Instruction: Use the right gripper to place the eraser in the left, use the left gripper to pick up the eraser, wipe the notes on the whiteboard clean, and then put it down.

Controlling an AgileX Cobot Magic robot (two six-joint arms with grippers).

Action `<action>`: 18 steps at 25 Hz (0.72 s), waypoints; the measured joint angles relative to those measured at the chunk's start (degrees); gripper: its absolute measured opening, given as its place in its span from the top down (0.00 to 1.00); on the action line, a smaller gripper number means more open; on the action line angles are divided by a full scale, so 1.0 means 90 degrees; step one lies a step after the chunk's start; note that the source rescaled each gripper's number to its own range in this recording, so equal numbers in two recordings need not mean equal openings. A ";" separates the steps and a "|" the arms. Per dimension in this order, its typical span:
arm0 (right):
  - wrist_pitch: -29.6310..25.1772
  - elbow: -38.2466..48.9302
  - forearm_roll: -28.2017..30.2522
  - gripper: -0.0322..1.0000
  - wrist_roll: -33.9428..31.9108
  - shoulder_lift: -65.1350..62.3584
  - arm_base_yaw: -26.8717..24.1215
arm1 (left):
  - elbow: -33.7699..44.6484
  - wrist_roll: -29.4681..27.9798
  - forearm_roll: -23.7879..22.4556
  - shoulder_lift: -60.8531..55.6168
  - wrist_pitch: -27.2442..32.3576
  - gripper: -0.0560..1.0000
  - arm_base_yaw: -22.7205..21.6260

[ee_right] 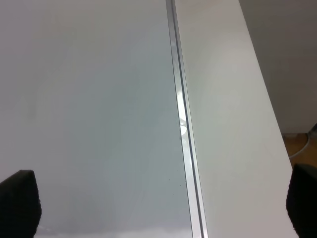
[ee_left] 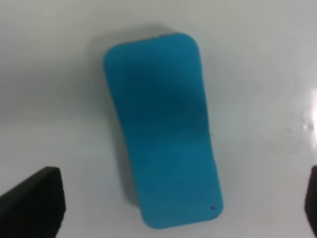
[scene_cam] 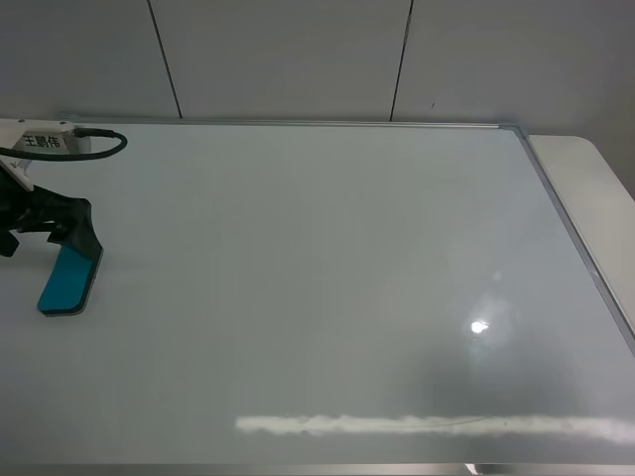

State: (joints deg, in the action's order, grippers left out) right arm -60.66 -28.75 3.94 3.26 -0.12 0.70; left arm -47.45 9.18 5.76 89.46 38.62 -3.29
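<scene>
The whiteboard (scene_cam: 327, 288) lies flat and fills most of the exterior view, its thin silver frame (scene_cam: 571, 233) running along the far and right edges. Beyond the right frame a strip of white tabletop (scene_cam: 590, 183) shows. The board's surface reads clean in all three views, with only a bright lamp glare near the right side and a pale smeared reflection along the near edge.

The eraser (scene_cam: 67, 281) rests on the board close to its left edge, about halfway between the far and near edges. It lies flat with its teal top up and a thin dark underside showing along its rim. In the left wrist view the eraser (ee_left: 163, 129) sits alone on the white surface, its long axis running away from the camera.

The left gripper (scene_cam: 64, 238) comes in from the left edge of the board, black, with a white labelled box (scene_cam: 45, 141) and a black cable (scene_cam: 94, 149) behind it. Its jaws stand wide apart: in the left wrist view only the two black tips show at the lower corners, one on either side of the eraser and clear of it. From above, one jaw overlaps the eraser's far end; whether it touches there cannot be told.

The right gripper (ee_right: 158, 208) hangs over the board's right frame (ee_right: 185, 129), jaws spread wide and empty, one tip over the board, the other over the tabletop (ee_right: 233, 124).
</scene>
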 joint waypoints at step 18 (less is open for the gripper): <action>0.0000 0.0000 0.0000 0.00 0.0000 0.0000 0.0000 | -0.1760 -0.0020 -0.0640 -0.2489 0.1977 0.01 0.0000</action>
State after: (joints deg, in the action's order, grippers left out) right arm -60.66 -28.75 3.94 3.26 -0.12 0.70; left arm -63.29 9.00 0.00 67.06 56.41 -3.29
